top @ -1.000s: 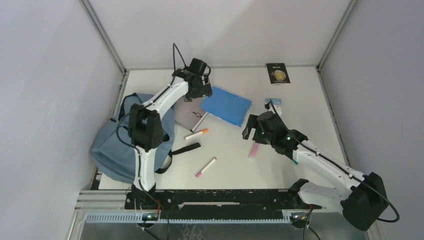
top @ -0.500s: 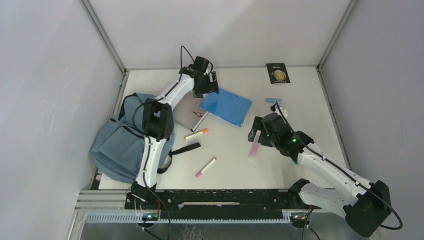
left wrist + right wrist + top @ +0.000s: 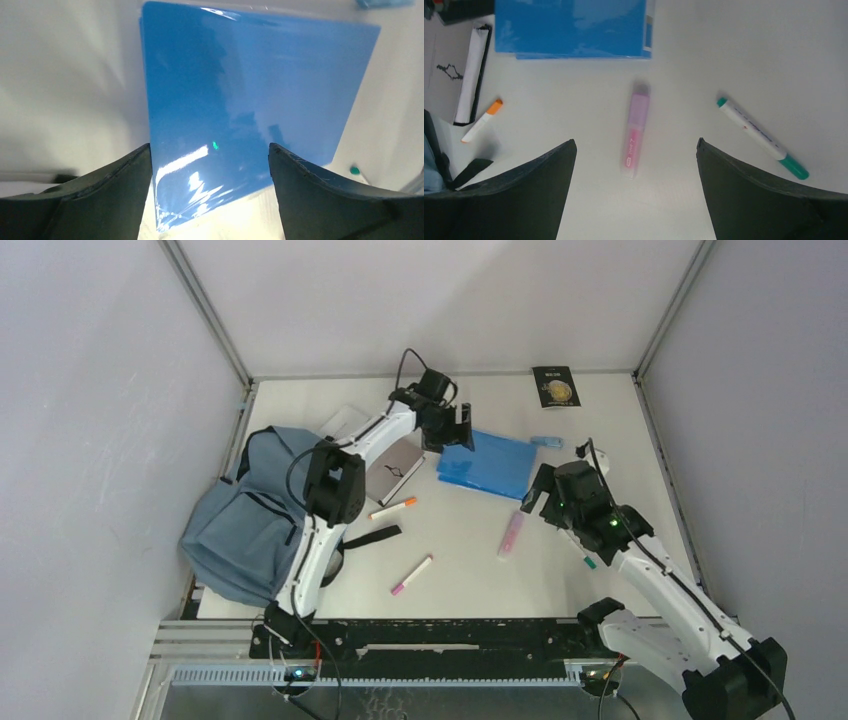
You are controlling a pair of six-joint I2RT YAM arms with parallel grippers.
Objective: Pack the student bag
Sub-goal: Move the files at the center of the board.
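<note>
1. The student bag [image 3: 240, 530] lies slumped at the left edge of the table [image 3: 600, 420], well apart from both of my grippers. Nothing is on its way in.
2. My left gripper [image 3: 455, 430] has swung right from above the notebook [image 3: 395, 468] to the left edge of the blue folder [image 3: 495, 465]. Its jaws are spread wide and hold nothing.
3. The blue folder has slid right, away from the bag. I judge this to be a nudge to line up a grasp, not packing progress.
4. My right gripper [image 3: 535, 495] has drawn back to the right of the pink highlighter [image 3: 511, 534]. It is fully spread and empty.
5. The left wrist view shows the folder's near edge between my spread jaws.
6. The right wrist view shows the whole green marker [image 3: 761, 137], which my arm half covers in the top view. Only the top view shows the whole bag.
</note>
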